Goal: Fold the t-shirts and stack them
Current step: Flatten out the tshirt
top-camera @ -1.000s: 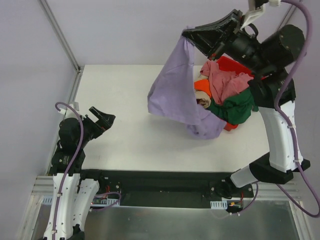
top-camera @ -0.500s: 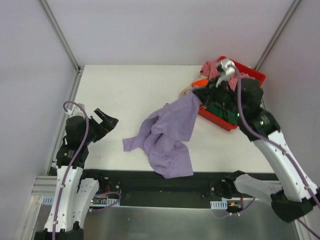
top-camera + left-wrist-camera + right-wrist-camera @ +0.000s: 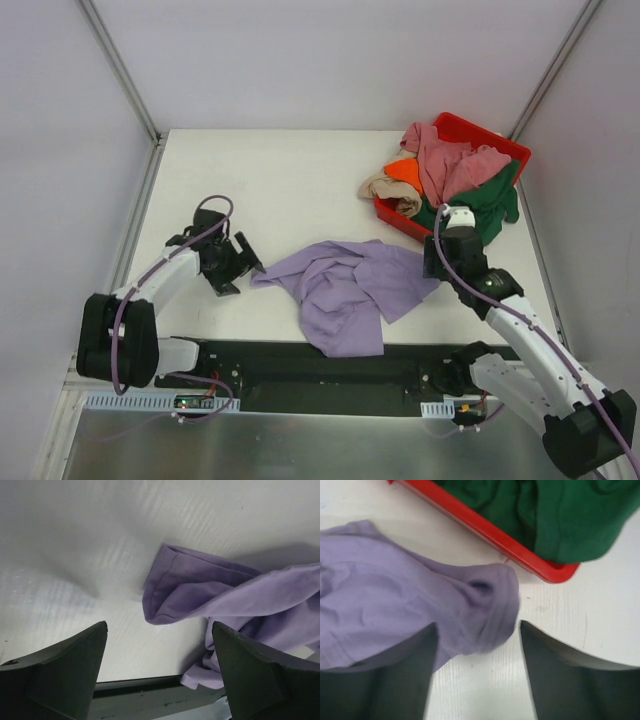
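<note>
A: Two grippers are seen over the table (image 3: pixel 260 180). How is the left gripper (image 3: pixel 243 272) held?
B: Its fingers are spread, nothing gripped, just beside the lavender shirt (image 3: pixel 345 290), which is crumpled on the table's near middle.
A: And the right gripper (image 3: pixel 432 262)?
B: Spread as well; the shirt's right edge is seen between its fingers, unpinched. Other shirts (image 3: pixel 450 170) are heaped in the bin (image 3: pixel 480 132) behind it.

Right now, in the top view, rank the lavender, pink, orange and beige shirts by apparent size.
1. lavender shirt, spread out
2. pink shirt
3. orange shirt and beige shirt: both small patches, too alike to rank
</note>
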